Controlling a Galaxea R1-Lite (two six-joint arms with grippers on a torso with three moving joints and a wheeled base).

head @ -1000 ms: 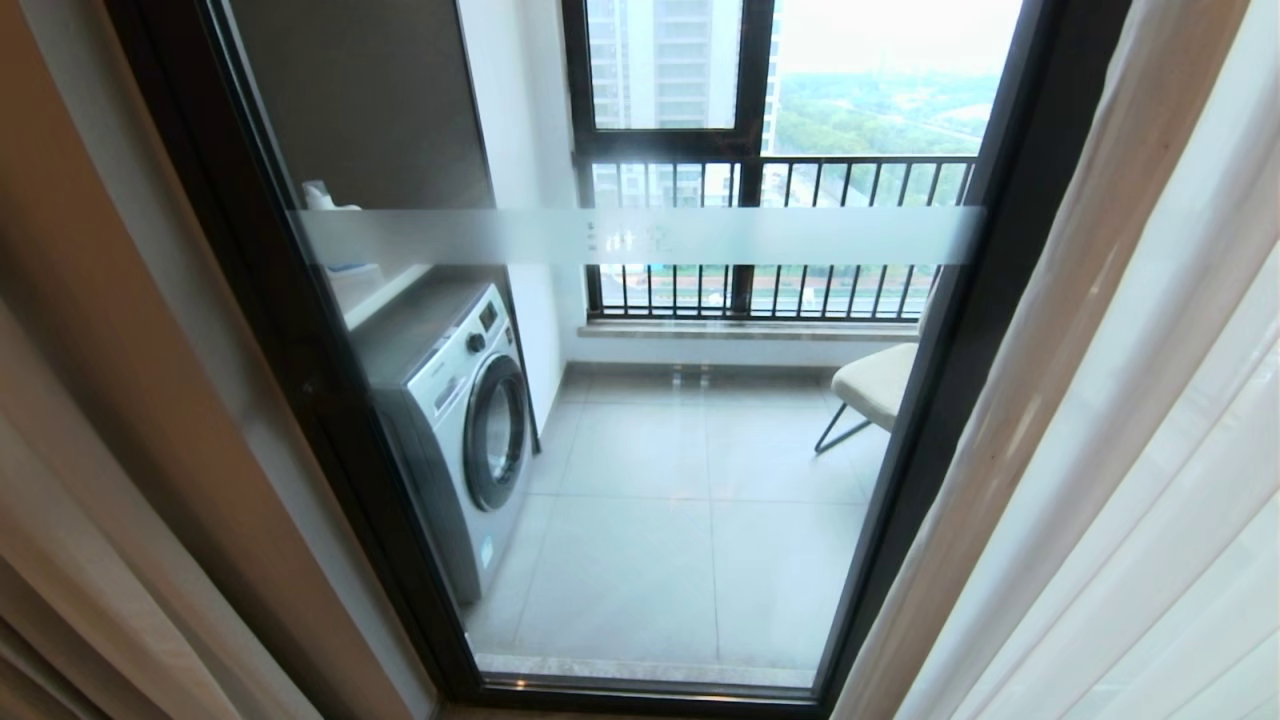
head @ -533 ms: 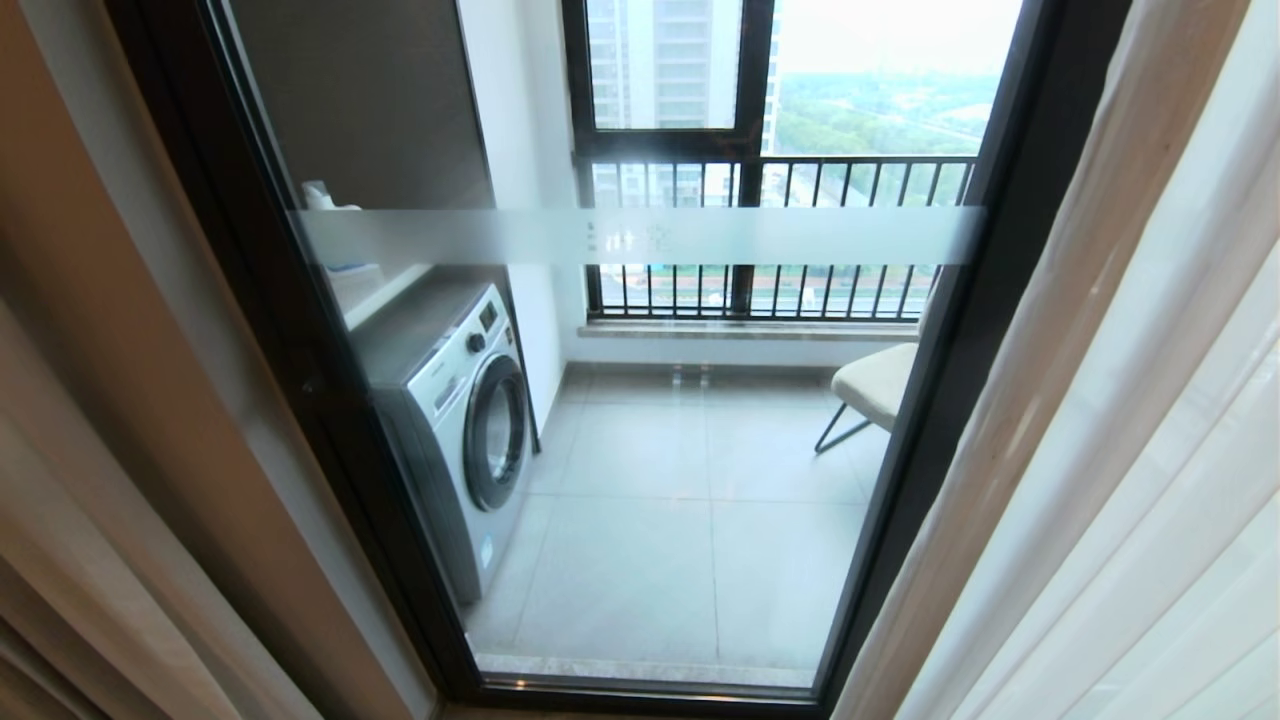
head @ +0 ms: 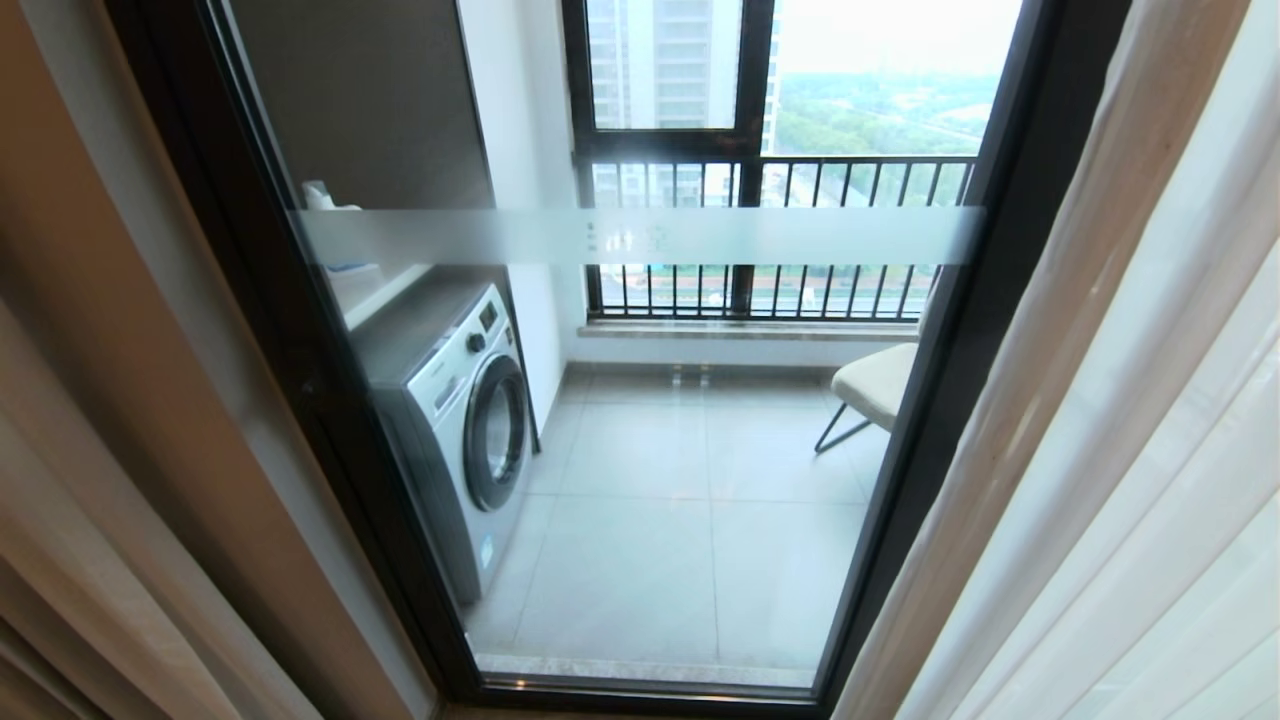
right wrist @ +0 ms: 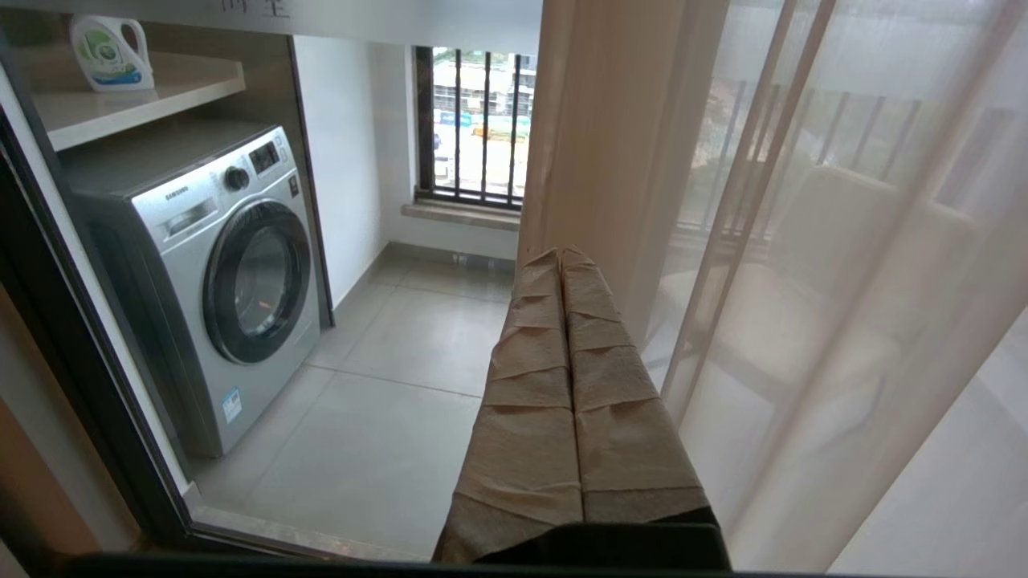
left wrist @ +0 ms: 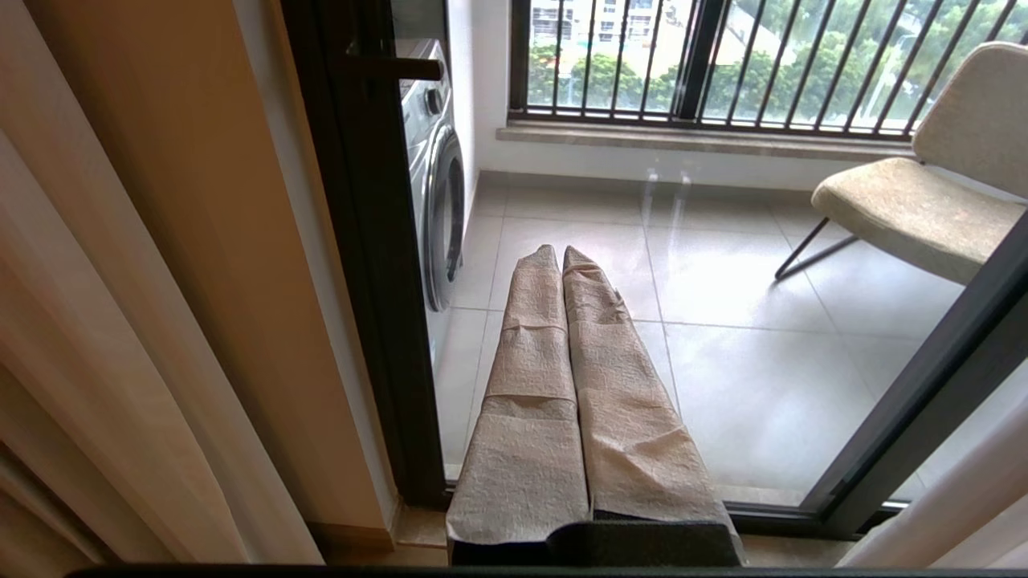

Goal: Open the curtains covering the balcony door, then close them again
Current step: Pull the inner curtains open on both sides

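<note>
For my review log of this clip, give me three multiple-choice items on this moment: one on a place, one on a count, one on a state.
1. Where does the washing machine stand?
A. Behind the glass, on the left of the balcony
B. Beside the chair on the right
C. Indoors, in front of the door

2. How many chairs show on the balcony?
A. None
B. One
C. Three

3. How do the curtains stand over the balcony door?
A. Drawn fully across it
B. Parted to both sides
C. Taken down

Answers:
1 A, it sits behind the pane under a shelf at the left wall.
2 B, a single beige seat by the right frame.
3 B, the glass is uncovered between the fabric panels.
</note>
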